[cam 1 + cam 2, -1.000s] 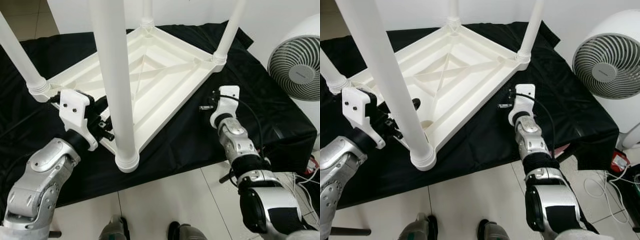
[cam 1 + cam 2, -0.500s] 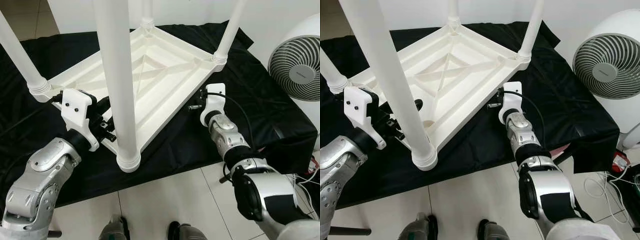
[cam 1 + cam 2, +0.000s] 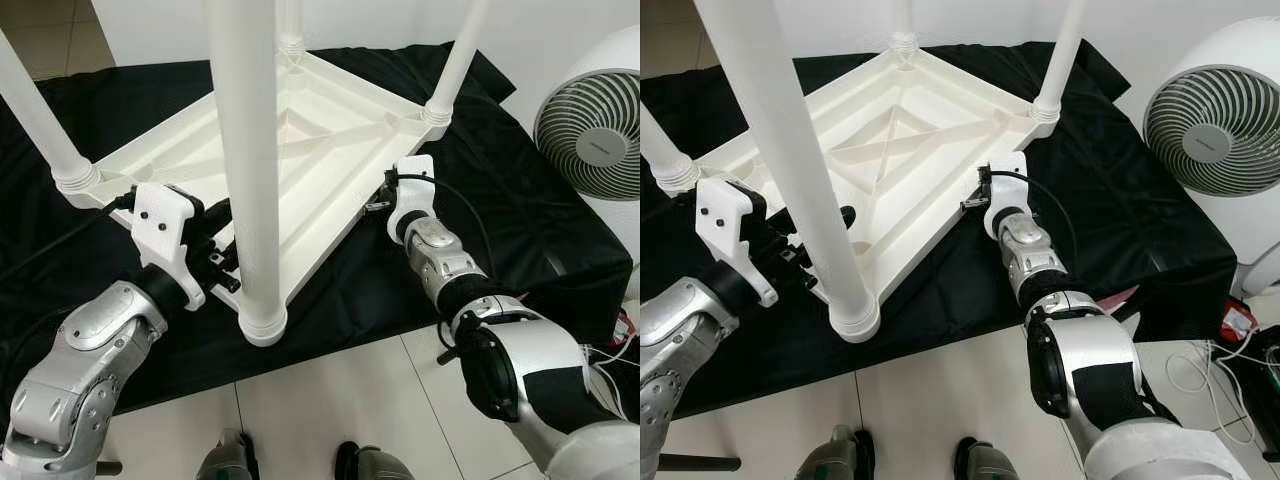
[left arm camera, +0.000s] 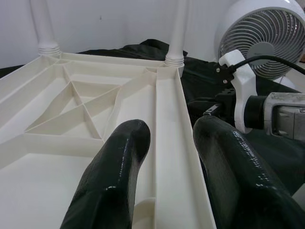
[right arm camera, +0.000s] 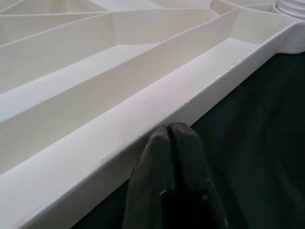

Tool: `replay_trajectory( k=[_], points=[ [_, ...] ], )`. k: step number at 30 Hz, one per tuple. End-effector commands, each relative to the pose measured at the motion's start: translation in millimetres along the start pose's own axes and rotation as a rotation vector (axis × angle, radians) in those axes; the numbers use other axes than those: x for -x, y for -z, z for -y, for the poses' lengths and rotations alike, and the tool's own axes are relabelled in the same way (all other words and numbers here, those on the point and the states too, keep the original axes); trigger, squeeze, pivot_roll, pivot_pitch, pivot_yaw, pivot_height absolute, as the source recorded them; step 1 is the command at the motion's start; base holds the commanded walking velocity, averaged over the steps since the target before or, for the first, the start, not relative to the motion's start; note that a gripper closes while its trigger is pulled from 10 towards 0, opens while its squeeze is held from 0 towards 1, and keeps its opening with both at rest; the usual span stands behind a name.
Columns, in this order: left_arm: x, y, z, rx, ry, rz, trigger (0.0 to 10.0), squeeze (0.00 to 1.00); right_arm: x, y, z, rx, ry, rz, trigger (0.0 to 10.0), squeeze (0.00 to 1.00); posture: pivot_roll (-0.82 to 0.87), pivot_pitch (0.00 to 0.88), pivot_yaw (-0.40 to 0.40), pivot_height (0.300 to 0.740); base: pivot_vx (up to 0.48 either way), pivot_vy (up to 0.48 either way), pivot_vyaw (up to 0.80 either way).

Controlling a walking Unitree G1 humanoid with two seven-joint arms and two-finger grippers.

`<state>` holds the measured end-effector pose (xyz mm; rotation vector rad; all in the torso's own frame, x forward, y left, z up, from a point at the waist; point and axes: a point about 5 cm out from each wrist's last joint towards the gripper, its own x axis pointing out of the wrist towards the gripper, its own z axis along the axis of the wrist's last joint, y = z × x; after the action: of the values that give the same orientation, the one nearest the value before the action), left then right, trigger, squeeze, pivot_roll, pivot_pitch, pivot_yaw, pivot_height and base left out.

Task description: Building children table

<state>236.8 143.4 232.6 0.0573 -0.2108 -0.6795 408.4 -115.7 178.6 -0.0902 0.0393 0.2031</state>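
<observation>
Right arm has swung in leftward over the last second: right gripper [image 3: 978,192] was out over the black cloth [image 3: 520,200], now its tips sit against the right long rim of the upside-down white table [image 3: 310,130]. Left arm edged a bit right along the near-left rim.

Table lies top-down on the cloth, middle of the scene, four legs up; the near leg [image 3: 250,170] stands between the two arms. Right wrist view: right gripper's fingers [image 5: 171,157] pressed together, holding nothing, tips touching the outer wall of the rim. Left gripper [image 4: 169,157] is spread, in the air above the table, not clamped as far as I can see.

Risks, my guess: closed right fingers pushing sideways could slide the table on the slick cloth, or skid under the rim and bunch the fabric. If the left grips the table and lifts alone, the table may pivot and the near leg swing into an arm. A loosely seated leg could pop out. White fan [image 3: 592,140] stands on the far right, near enough to get knocked.

Writing: fan hub has a small mark, too small to read. None elsewhere.
</observation>
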Motion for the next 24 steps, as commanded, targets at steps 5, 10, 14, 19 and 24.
replay_trajectory(
  k=[5, 10, 14, 19, 24],
  points=[
    [-1.1, 2, 14.6, 0.026, 0.108, -0.016, 10.0, 0.0, -5.4, -13, -16.2, -0.031, -0.05, 0.021, 10.0, 0.0, 0.09, 0.156, -0.045, 0.74, 0.0, 0.0, 0.0],
    [-2.6, 1, 17.3, 0.024, 0.13, -0.019, 10.0, 0.0, -6.6, -13, -28.0, -0.029, -0.106, 0.006, 10.0, 0.0, 0.08, 0.153, -0.042, 0.74, 0.0, 0.0, 0.0],
    [-3.1, 0, 18.5, 0.024, 0.139, -0.019, 10.0, 0.0, -7.1, -13, -37.4, -0.017, -0.151, 0.002, 10.0, 0.0, 0.08, 0.151, -0.037, 0.74, 0.0, 0.0, 0.0],
    [-3.3, -1, 19.7, 0.026, 0.148, -0.019, 10.0, 0.0, -7.1, -13, -43.0, -0.013, -0.178, -0.001, 10.0, 0.0, 0.08, 0.15, -0.035, 0.74, 0.0, 0.0, 0.0],
    [-5.2, -2, 22.5, 0.035, 0.158, -0.014, 10.0, 0.0, -7.2, -15, -48.5, -0.005, -0.198, 0.012, 10.0, 0.0, 0.07, 0.155, -0.028, 0.74, 0.0, 0.0, 0.0]
  ],
)
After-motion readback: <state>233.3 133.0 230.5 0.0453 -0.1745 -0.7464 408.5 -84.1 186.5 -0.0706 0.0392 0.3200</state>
